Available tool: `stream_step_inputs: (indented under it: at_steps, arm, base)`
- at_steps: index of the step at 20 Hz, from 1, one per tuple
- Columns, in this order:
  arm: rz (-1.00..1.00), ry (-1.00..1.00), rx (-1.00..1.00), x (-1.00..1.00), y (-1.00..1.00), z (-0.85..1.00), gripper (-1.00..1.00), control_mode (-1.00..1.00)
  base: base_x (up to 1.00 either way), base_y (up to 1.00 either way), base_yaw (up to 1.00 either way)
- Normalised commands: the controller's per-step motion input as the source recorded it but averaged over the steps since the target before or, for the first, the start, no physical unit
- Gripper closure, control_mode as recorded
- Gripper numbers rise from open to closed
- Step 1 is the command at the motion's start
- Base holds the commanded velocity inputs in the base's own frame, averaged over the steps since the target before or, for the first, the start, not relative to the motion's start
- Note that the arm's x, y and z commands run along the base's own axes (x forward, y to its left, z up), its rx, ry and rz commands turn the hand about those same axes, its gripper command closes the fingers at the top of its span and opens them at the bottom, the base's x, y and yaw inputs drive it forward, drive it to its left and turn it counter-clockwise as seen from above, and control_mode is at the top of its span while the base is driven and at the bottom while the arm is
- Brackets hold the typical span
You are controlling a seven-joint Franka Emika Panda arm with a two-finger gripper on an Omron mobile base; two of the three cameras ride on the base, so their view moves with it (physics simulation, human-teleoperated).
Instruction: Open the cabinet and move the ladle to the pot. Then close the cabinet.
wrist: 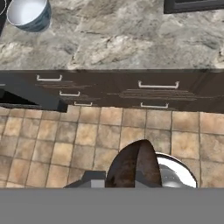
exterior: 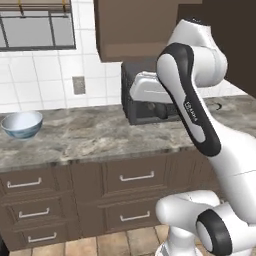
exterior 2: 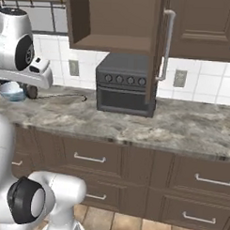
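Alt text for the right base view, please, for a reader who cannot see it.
The cabinet door stands open above a dark grey oven box on a marbled counter. The robot's white arm reaches in at upper left, near a pale bowl; brown drawers run below.

My arm is glossy white plastic. The cabinet looks like matt brown wood, the counter polished stone, the bowl glazed.
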Motion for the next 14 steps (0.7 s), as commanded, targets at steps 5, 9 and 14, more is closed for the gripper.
stream_step_inputs:
  at_steps: [5,9,14]
  arm:
    - [0.00,0.00,0.00,0.00,0.00,0.00,1.00,1.00]
    - [0.00,0.00,0.00,0.00,0.00,0.00,1.00,1.00]
    - [0.00,0.00,0.00,0.00,0.00,0.00,1.00,1.00]
  base:
    - [-0.08,1.00,-0.04]
    - [0.04,1.00,-0.10]
    - [0.09,1.00,-0.10]
